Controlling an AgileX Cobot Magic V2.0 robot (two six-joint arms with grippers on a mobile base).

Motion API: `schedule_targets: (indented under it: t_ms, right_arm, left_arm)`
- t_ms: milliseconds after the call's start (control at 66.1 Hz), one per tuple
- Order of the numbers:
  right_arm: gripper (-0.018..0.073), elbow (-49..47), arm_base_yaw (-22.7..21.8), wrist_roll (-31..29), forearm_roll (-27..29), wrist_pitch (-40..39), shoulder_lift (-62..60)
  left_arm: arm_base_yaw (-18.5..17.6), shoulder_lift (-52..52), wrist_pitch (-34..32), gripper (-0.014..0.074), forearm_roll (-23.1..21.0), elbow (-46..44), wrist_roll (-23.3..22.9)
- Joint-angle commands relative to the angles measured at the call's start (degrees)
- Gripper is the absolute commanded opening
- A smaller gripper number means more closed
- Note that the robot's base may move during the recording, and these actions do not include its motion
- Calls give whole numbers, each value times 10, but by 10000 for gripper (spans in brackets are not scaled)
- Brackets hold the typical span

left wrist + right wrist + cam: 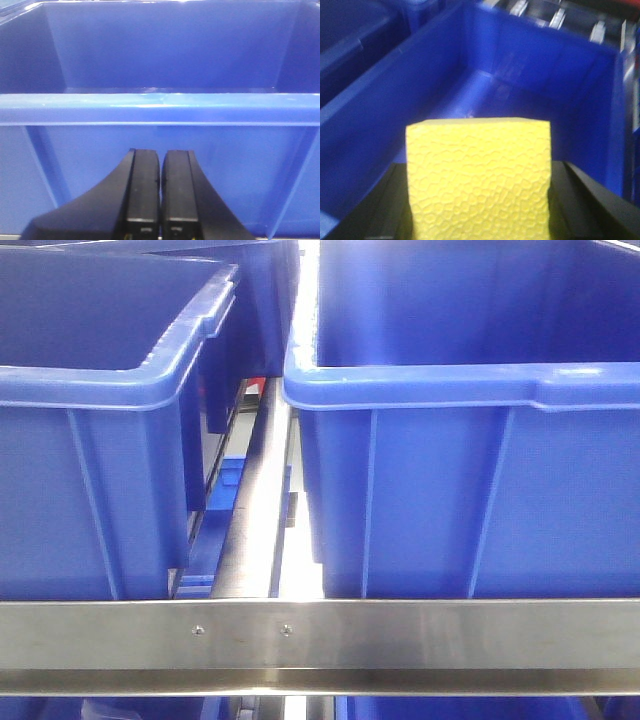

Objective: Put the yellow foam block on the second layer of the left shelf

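Note:
The yellow foam block fills the lower middle of the right wrist view, its pebbled face toward the camera. My right gripper is shut on it, one black finger on each side. The block hangs above the inside of a blue bin. In the left wrist view my left gripper is shut with nothing between its fingers, pointing at the outer wall of a blue bin just below the rim. Neither gripper nor the block shows in the front view.
Two blue bins, left and right, stand side by side on a shelf behind a steel front rail. A narrow gap with a metal bar runs between them. More blue bins show below the rail.

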Motion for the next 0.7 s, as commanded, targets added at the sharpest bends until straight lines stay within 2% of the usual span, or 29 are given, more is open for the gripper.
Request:
schedule_targets:
  t_ms: [0, 166, 378, 681]
  right_arm:
    - [267, -73, -3, 11, 3, -13, 79]
    - [267, -158, -3, 20, 3, 7, 255]
    - [267, -204, -4, 20, 2, 9, 409]
    - [272, -218, -4, 20, -28, 1, 473]
  left_arm:
    - [1, -8, -49, 136, 0, 15, -2]
    - [1, -8, -49, 136, 0, 15, -2]
    - [1, -8, -49, 136, 0, 15, -2]
    - [1, -8, -49, 136, 0, 15, -2]
